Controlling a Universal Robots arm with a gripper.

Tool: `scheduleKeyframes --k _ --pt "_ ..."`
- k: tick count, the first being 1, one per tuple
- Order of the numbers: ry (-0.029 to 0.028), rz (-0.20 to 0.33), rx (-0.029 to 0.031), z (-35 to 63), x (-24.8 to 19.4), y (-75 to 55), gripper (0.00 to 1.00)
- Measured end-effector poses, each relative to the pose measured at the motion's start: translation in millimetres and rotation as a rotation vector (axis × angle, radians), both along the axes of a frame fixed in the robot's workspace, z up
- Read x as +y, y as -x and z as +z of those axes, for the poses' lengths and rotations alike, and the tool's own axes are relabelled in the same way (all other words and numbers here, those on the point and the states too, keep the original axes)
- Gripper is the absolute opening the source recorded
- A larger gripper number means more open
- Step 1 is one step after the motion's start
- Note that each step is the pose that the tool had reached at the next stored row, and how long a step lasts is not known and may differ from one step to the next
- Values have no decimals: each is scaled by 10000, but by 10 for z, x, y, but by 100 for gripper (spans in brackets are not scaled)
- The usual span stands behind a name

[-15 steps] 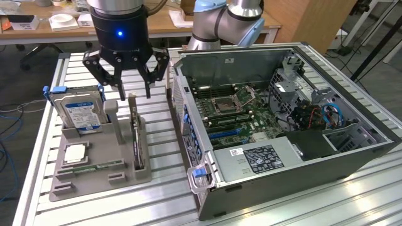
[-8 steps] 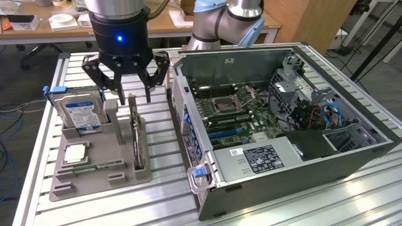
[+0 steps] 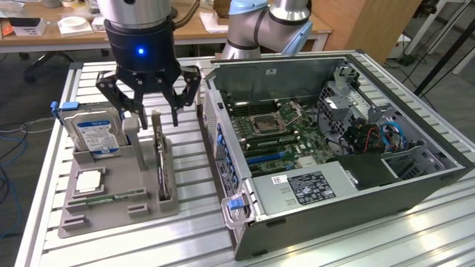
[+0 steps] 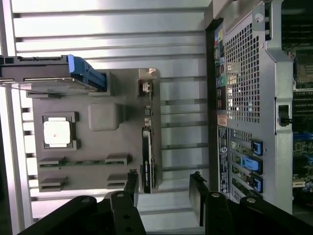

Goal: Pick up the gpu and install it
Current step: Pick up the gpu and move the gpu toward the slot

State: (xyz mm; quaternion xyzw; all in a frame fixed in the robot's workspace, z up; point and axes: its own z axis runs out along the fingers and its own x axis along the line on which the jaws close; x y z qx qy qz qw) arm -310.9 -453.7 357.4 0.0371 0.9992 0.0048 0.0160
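Observation:
The gpu (image 3: 160, 161) stands on its edge in a slot of the grey holder tray (image 3: 141, 208) at the exterior view's left. It is a thin card with a dark cooler and a silver bracket end. My gripper (image 3: 159, 120) hangs just above the card's far end, open, with nothing between its fingers. In the wrist view the gpu (image 4: 149, 142) shows edge-on, close to one finger (image 4: 131, 183) of the gripper (image 4: 164, 188); the other finger (image 4: 195, 188) is well clear of it.
The tray also holds a blue-labelled hard drive (image 3: 95, 133), a square processor chip (image 3: 88, 181) and a memory stick (image 3: 111, 197). The opened computer case (image 3: 334, 156) lies right of the tray, motherboard and blue slots (image 3: 267, 156) exposed. Everything rests on a slatted aluminium table (image 3: 186, 233).

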Motion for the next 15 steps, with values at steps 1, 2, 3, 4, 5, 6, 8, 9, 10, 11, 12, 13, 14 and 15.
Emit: scheduleKeyframes --k 1,2,3,4,5,6,8,9,10,11,12,13,14,15 --pt "13 0 0 -4 -8 2 54" --pt "26 0 -1 -7 -15 3 54" --pt "39 1 -2 -11 -22 4 54" --pt "45 -1 -4 -15 -25 6 54" --pt "49 -2 -5 -17 -29 7 54" --pt "51 0 -7 -19 -32 6 54" --pt "53 0 -6 -19 -34 6 54" --pt "53 0 -6 -19 -34 6 54" --pt "53 0 -6 -19 -34 7 54" --pt "53 0 -7 -20 -34 6 54" --pt "53 0 -6 -20 -34 6 54" --pt "53 0 -6 -22 -35 7 54" --pt "52 1 -8 -28 -35 7 54" --pt "52 1 -11 -37 -35 8 54"
